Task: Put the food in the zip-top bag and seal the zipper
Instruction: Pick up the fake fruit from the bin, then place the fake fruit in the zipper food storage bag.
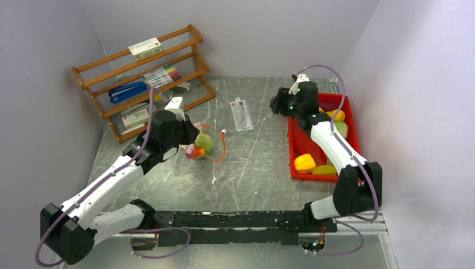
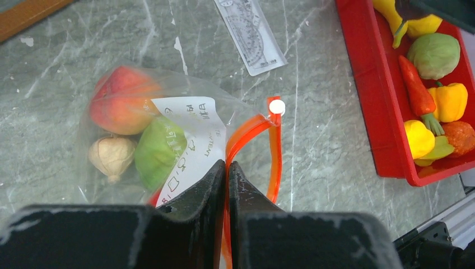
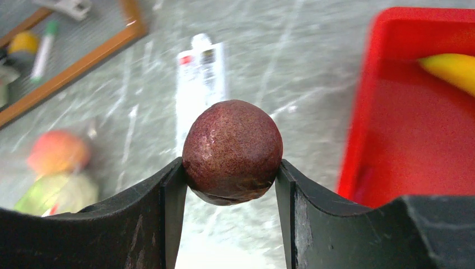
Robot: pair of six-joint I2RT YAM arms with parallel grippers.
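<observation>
The clear zip-top bag [image 2: 140, 140] hangs from my left gripper left of centre. It holds a peach ball [image 2: 123, 101], a green ball [image 2: 159, 148] and a small beige piece [image 2: 112, 157]. Its red-orange zipper [image 2: 274, 151] bows out in an open loop with a white slider [image 2: 275, 106] at the far end. My left gripper [image 2: 227, 165] is shut on the left side of that zipper strip. My right gripper [image 3: 229, 168] is shut on a dark purple ball [image 3: 232, 148] and hangs above the table beside the red tray's far left corner [image 1: 277, 103].
The red tray [image 1: 292, 147] at the right holds more food, among it a yellow pepper [image 2: 448, 101], a green ball [image 2: 434, 54] and a red chili [image 2: 417, 92]. A flat white printed packet [image 1: 242, 115] lies mid-table. A wooden rack [image 1: 140, 78] stands at the back left.
</observation>
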